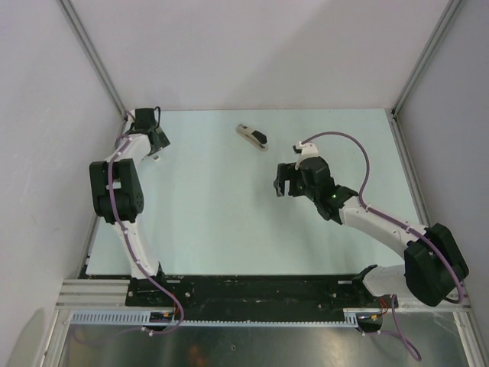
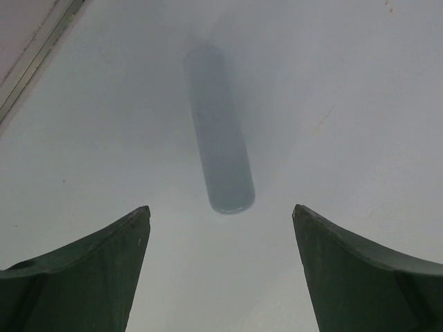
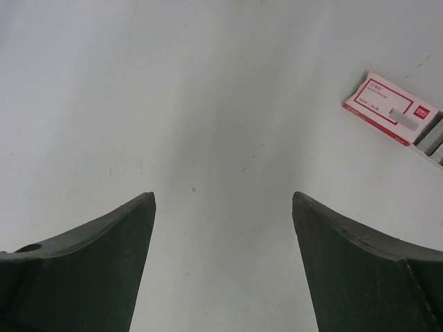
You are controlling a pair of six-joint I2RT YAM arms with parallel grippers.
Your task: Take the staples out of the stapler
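The stapler (image 1: 252,137), cream with a black top, lies alone on the pale table toward the back centre. It shows in neither wrist view. My right gripper (image 1: 284,182) hangs to its right and nearer the front, open, with only bare table between its fingers (image 3: 221,200). My left gripper (image 1: 157,145) sits in the far left corner, well away from the stapler, and it is open too (image 2: 221,211). A short grey strip (image 3: 435,138) lies at the edge of the right wrist view; I cannot tell whether it is the staples.
A pale blue rounded block (image 2: 220,131) lies on the table just ahead of my left fingertips. A flat pink-and-white box (image 3: 391,107) rests at the upper right of the right wrist view. White walls and metal rails (image 1: 99,61) close in the table.
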